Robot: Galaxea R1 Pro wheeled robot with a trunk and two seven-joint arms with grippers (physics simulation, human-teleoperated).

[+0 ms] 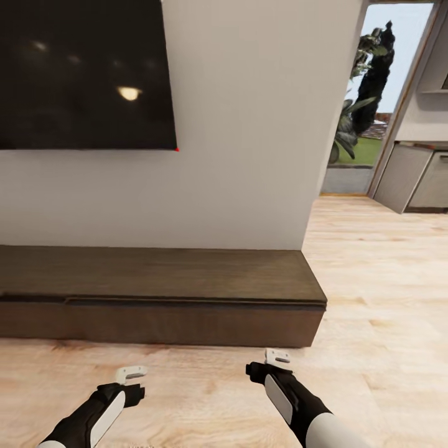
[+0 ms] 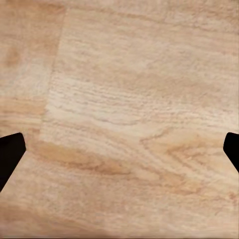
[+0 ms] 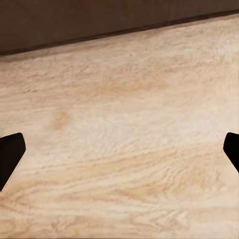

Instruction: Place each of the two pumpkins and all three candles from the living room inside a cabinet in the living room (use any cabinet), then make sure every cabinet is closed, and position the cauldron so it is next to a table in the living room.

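cabinet (image 1: 155, 292) sat under the tv (image 1: 84, 71), drawers apparently shut. left gripper (image 1: 131, 374) and right gripper (image 1: 278, 357) hovered before it, jaws wide, empty; stowing progress unclear.

two glossy black forearms with white oval side panels, the left arm (image 1: 93, 414) slimmer in view, the right arm (image 1: 298, 401) widening into a white rounded sleeve near the frame edge. pale grey bracket-like left gripper (image 1: 130, 373) and right gripper (image 1: 277, 356) capping black wrists, perhaps with small dark screws. in wrist views, matte black tapered fingertips (image 2: 10, 154) (image 3: 10, 157).
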